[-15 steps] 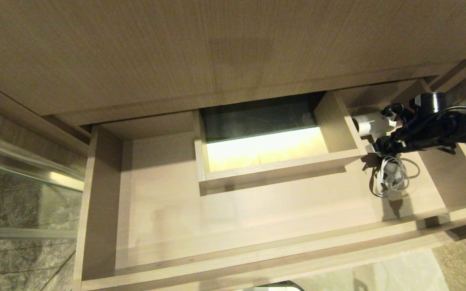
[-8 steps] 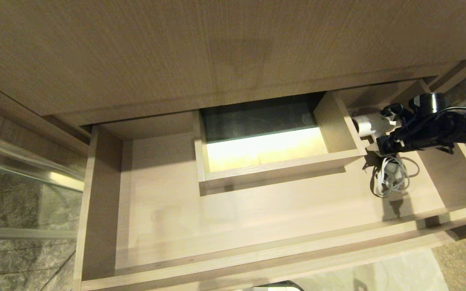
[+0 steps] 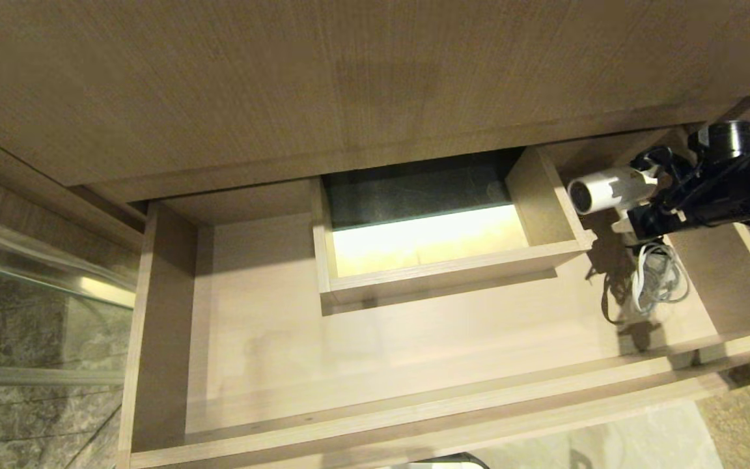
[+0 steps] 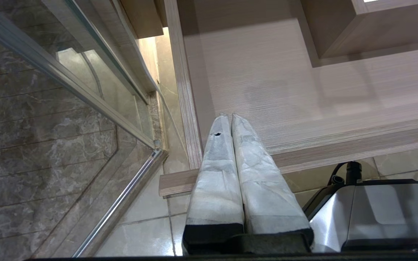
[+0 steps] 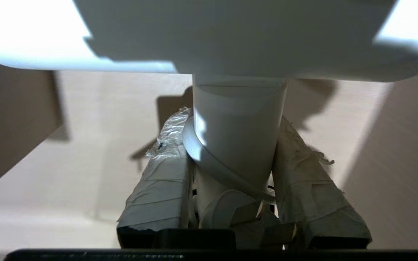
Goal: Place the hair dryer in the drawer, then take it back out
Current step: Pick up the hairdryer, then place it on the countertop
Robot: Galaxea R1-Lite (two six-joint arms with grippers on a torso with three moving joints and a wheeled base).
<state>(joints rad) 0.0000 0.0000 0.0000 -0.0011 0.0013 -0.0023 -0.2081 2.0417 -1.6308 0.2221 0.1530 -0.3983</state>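
Dim warm light; bright glare in drawer [image 3: 160,312] cutout; hard shadows.

The open drawer [image 3: 264,339] has a pale wood floor. A boxed cutout [image 3: 440,267] stands mid-back. A bundled cord [image 3: 658,280] lies at the right.

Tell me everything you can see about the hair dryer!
The hair dryer is small, white, smooth plastic. Its barrel lies about level, its dark round end facing the drawer's boxed cutout. The right gripper is clamped on its handle, holding it over the drawer's right end. Its bundled cord hangs below.
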